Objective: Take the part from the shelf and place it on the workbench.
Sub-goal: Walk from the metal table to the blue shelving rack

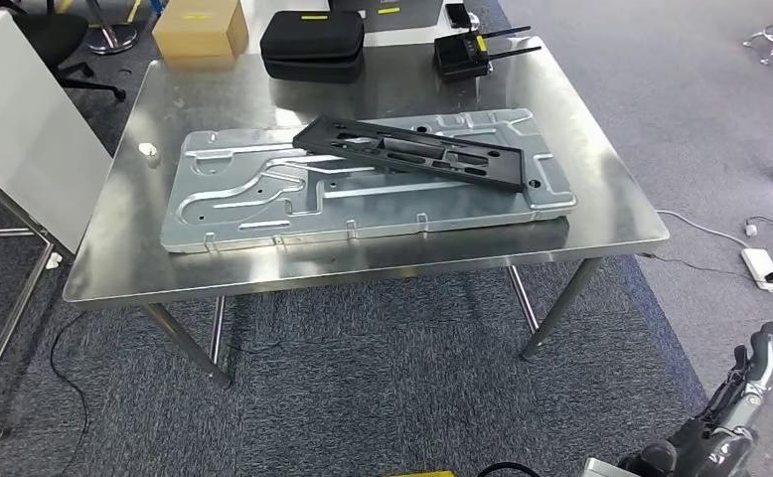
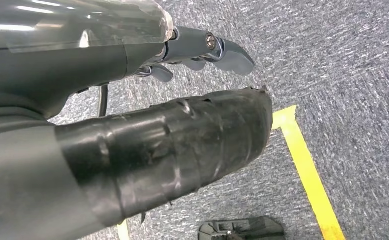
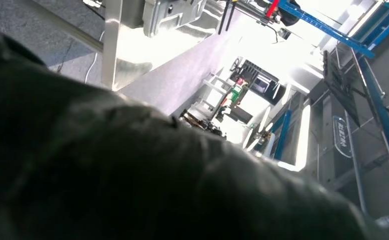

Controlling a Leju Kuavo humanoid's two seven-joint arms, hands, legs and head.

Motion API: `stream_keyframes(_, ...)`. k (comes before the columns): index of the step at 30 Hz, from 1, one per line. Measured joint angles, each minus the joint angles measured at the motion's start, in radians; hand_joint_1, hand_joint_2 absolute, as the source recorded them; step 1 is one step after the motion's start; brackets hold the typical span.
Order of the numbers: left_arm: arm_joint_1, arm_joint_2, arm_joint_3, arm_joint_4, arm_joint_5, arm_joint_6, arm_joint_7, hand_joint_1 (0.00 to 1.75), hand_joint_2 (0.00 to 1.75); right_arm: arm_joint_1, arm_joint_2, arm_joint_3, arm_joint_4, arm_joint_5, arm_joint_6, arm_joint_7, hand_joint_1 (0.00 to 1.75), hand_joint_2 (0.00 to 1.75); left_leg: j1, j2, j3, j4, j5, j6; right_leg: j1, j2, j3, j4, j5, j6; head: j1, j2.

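A long black plastic part [image 1: 412, 151] lies at a slant on a large pressed silver metal panel [image 1: 243, 199], which rests flat on the steel workbench [image 1: 601, 209]. My right hand [image 1: 725, 417] is raised in front of the bench's near right corner, higher than the tabletop, with its fingers apart and nothing in them. In the left wrist view my left hand [image 2: 157, 150] hangs over grey carpet. Its black-taped thumb and its grey fingers [image 2: 230, 52] are stretched out and hold nothing.
At the back of the bench stand a black case [image 1: 312, 44], a cardboard box [image 1: 202, 27] and a black radio with antennas [image 1: 462, 55]. A white cabinet [image 1: 15, 109] stands to the left. A white adapter with cables [image 1: 763, 266] lies on the floor, and yellow tape [image 2: 307, 170] marks the carpet.
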Motion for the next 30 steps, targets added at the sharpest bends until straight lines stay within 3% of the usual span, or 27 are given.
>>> stream_keyframes(3,-0.001,0.0,0.0,0.0,0.0,0.0,0.0,0.0,0.0,0.001,0.001,0.0,0.0,0.0,0.0,0.0,0.0,0.0,-0.001,0.0,-0.006,0.001,0.01,-0.019,0.002,0.0,-0.01,-0.014,0.012,-0.018,0.0,0.0)
stream_keyframes(4,0.0,0.0,0.0,0.0,0.0,0.0,0.0,0.0,0.0,0.001,0.001,0.0,0.0,0.0,0.0,0.0,0.0,0.0,-0.001,-0.002,-0.013,0.011,-0.001,-0.025,-0.001,-0.001,-0.016,-0.016,0.02,-0.027,-0.001,0.0)
stream_keyframes(6,0.001,0.001,0.0,0.0,0.0,0.0,0.001,0.0,0.0,0.002,0.003,0.0,0.0,-0.002,0.0,0.001,0.0,0.0,0.001,-0.004,-0.043,0.084,-0.069,-0.032,-0.005,-0.004,-0.033,-0.02,0.037,-0.043,-0.002,0.0)
stream_keyframes(8,0.002,0.001,0.0,0.0,0.0,0.0,0.002,0.0,0.0,0.003,0.005,-0.001,0.0,-0.004,0.0,0.001,0.0,0.0,0.003,-0.005,-0.084,0.209,-0.152,-0.037,-0.003,-0.005,-0.055,-0.018,0.052,-0.049,-0.004,0.0)
stream_keyframes(9,0.002,0.0,0.0,0.0,0.0,0.0,0.003,0.0,0.0,0.004,0.008,-0.002,0.0,-0.004,0.0,0.0,0.0,0.0,0.003,-0.005,-0.092,0.255,-0.172,-0.039,-0.002,-0.005,-0.067,-0.015,0.059,-0.049,-0.004,0.0)
stream_keyframes(10,0.002,0.0,0.0,0.0,0.0,0.0,0.003,0.0,0.0,0.005,0.012,-0.005,0.0,-0.002,0.0,-0.002,0.0,0.0,0.004,-0.005,-0.084,0.269,-0.172,-0.04,-0.001,-0.005,-0.078,-0.011,0.065,-0.047,-0.004,0.0)
stream_keyframes(11,0.002,0.0,0.0,0.0,0.0,0.0,0.004,0.0,0.0,0.006,0.017,-0.008,0.0,0.001,0.0,-0.005,0.0,0.0,0.004,-0.005,-0.058,0.245,-0.155,-0.04,-0.001,-0.005,-0.089,-0.006,0.07,-0.046,-0.004,0.0)
stream_keyframes(13,0.001,0.001,0.0,0.0,0.0,0.0,0.004,0.0,0.0,0.008,0.026,-0.014,0.0,0.008,0.0,-0.009,0.0,0.0,0.004,-0.005,0.037,0.105,-0.114,-0.034,-0.001,-0.004,-0.107,0.006,0.077,-0.039,-0.004,0.0)
stream_keyframes(15,0.0,0.002,0.0,0.0,0.0,0.0,0.005,0.0,0.0,0.01,0.032,-0.018,0.0,0.014,0.0,-0.009,0.0,0.0,-0.001,-0.006,0.099,0.005,-0.09,-0.025,0.0,-0.005,-0.114,0.014,0.084,-0.029,-0.004,0.0)
stream_keyframes(18,0.0,0.002,0.0,-0.001,0.0,0.0,0.005,0.0,0.0,0.013,0.037,-0.021,0.0,0.016,0.0,-0.007,0.0,0.0,-0.003,-0.006,0.093,-0.012,-0.077,-0.011,0.002,-0.005,-0.118,0.015,0.098,-0.011,-0.004,0.0)
stream_keyframes(20,-0.001,0.0,0.001,-0.001,0.0,0.0,0.004,0.0,0.0,0.017,0.038,-0.025,0.0,0.009,0.0,-0.003,0.0,0.0,0.002,-0.002,0.082,-0.019,-0.063,0.005,0.002,-0.002,-0.13,0.038,0.072,-0.001,-0.003,0.0)
stream_keyframes(22,0.0,0.0,0.001,-0.001,0.0,0.0,0.001,0.0,0.0,0.021,0.038,-0.029,0.0,0.002,0.0,-0.002,0.0,0.0,0.003,0.002,0.062,-0.021,-0.046,0.018,-0.002,0.0,-0.161,0.127,-0.012,0.007,-0.002,0.0)
stream_keyframes(24,0.0,0.001,0.001,-0.001,0.001,0.0,0.0,0.0,0.0,0.022,0.038,-0.033,0.0,-0.002,0.0,-0.002,0.0,0.0,0.001,0.004,0.041,-0.019,-0.03,0.021,-0.005,0.0,-0.191,0.243,-0.083,0.013,-0.002,0.0)
stream_keyframes(25,0.0,0.001,0.001,-0.001,0.001,0.0,0.0,0.0,0.0,0.023,0.038,-0.035,0.0,-0.003,0.0,-0.002,0.0,0.0,0.0,0.004,0.03,-0.017,-0.022,0.02,-0.005,0.0,-0.188,0.27,-0.089,0.015,-0.002,0.0)
stream_keyframes(26,0.001,0.001,0.002,-0.001,0.001,-0.001,0.0,0.0,0.0,0.023,0.038,-0.036,0.0,-0.003,0.0,-0.002,0.0,0.0,0.0,0.004,0.02,-0.015,-0.015,0.019,-0.006,0.0,-0.168,0.261,-0.076,0.014,-0.002,0.0)
stream_keyframes(28,0.001,0.0,0.002,-0.001,0.001,-0.001,0.0,0.0,0.0,0.024,0.038,-0.036,0.0,-0.003,0.0,-0.002,0.0,0.0,-0.001,0.003,0.004,-0.008,-0.005,0.015,-0.005,0.0,-0.076,0.141,-0.027,0.007,-0.002,0.0)
stream_keyframes(30,0.001,-0.001,0.002,-0.001,0.001,-0.001,0.0,0.0,0.0,0.024,0.038,-0.036,0.0,-0.004,0.0,-0.002,0.0,0.0,-0.002,0.003,-0.005,-0.003,0.004,0.006,0.001,-0.001,0.002,0.017,-0.005,-0.003,-0.002,0.0)
